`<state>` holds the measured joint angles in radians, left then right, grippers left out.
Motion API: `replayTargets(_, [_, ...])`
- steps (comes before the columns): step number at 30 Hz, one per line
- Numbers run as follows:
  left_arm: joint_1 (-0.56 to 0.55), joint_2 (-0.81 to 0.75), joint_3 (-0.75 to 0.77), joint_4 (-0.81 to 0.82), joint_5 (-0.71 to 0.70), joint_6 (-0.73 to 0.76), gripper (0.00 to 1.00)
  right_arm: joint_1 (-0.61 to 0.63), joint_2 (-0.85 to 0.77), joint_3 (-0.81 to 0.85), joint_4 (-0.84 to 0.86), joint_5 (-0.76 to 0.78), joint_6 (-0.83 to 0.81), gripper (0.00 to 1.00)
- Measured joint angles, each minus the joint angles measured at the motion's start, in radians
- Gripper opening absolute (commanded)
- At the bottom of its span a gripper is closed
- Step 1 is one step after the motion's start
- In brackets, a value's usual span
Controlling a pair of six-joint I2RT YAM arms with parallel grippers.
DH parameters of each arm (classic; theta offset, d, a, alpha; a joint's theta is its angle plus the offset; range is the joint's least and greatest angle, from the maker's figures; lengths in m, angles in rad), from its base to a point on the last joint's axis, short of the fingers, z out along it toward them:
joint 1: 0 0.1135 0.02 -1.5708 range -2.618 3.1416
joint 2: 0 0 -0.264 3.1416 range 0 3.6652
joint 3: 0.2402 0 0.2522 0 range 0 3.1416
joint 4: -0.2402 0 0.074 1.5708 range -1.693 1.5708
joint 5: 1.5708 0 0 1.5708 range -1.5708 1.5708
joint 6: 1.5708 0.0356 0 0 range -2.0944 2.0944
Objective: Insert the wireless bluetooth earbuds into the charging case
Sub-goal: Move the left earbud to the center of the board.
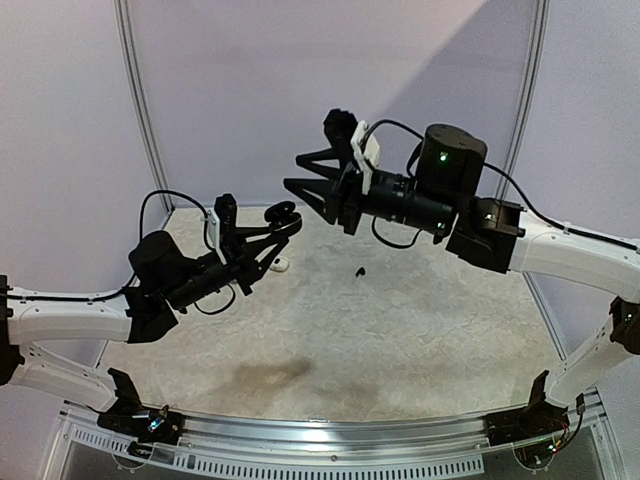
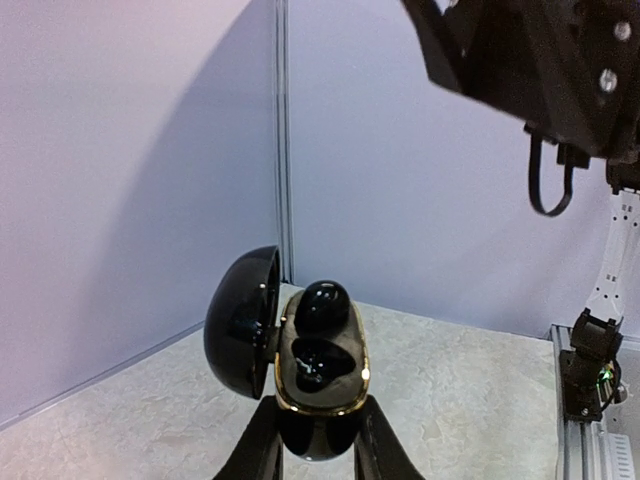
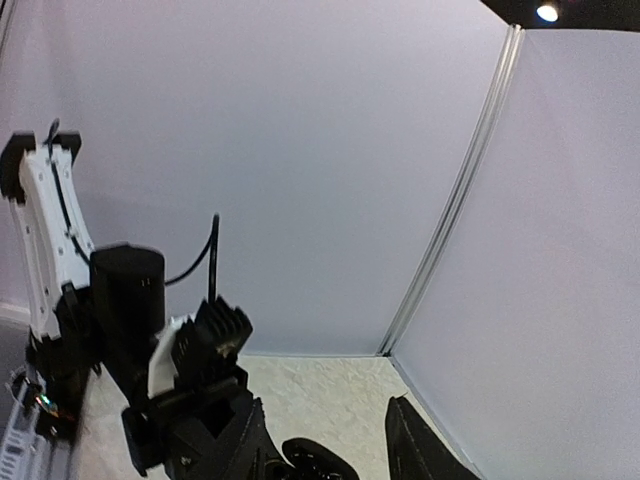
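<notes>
The black charging case (image 2: 322, 395), gold-rimmed, is pinched between my left gripper's (image 2: 322, 452) fingers, its lid (image 2: 243, 322) swung open to the left. One glossy black earbud (image 2: 324, 303) sits in the far slot; the near slot (image 2: 318, 362) is empty. From above, the case (image 1: 283, 215) is held off the table. My right gripper (image 1: 297, 172) hovers just above and right of it, jaws apart and holding nothing. In the right wrist view the case (image 3: 320, 462) lies low between the open fingers of the right gripper (image 3: 325, 400). A small black earbud (image 1: 359, 271) lies on the table.
A small white piece (image 1: 280, 264) rests on the table just beside the left gripper. The speckled tabletop (image 1: 400, 330) is boxed in by pale walls, with a metal rail (image 1: 330, 432) along the near edge. The right arm's body (image 2: 540, 55) hangs over the case.
</notes>
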<state>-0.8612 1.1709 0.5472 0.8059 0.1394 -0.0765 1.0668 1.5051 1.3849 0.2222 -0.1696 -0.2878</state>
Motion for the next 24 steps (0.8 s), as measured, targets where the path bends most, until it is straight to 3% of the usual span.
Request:
replayTargets(4, [0.002, -0.014, 0.000, -0.024, -0.029, -0.019, 0.00, -0.019, -0.012, 0.116, -0.077, 0.101, 0.135, 0.49])
replayTargets(8, [0.002, -0.027, 0.000, -0.044, -0.062, -0.029, 0.00, -0.124, 0.013, 0.302, -0.299, 0.328, 0.370, 0.54])
replayTargets(13, [0.003, -0.046, -0.003, -0.069, -0.088, -0.029, 0.00, -0.262, 0.122, 0.405, -0.573, 0.441, 0.653, 0.56])
replayTargets(18, [0.005, -0.050, -0.003, -0.079, -0.098, -0.029, 0.00, -0.318, 0.359, 0.484, -0.848, 0.460, 0.835, 0.64])
replayTargets(24, [0.005, -0.051, -0.004, -0.088, -0.097, -0.029, 0.00, -0.346, 0.664, 0.644, -1.073, 0.410, 0.897, 0.65])
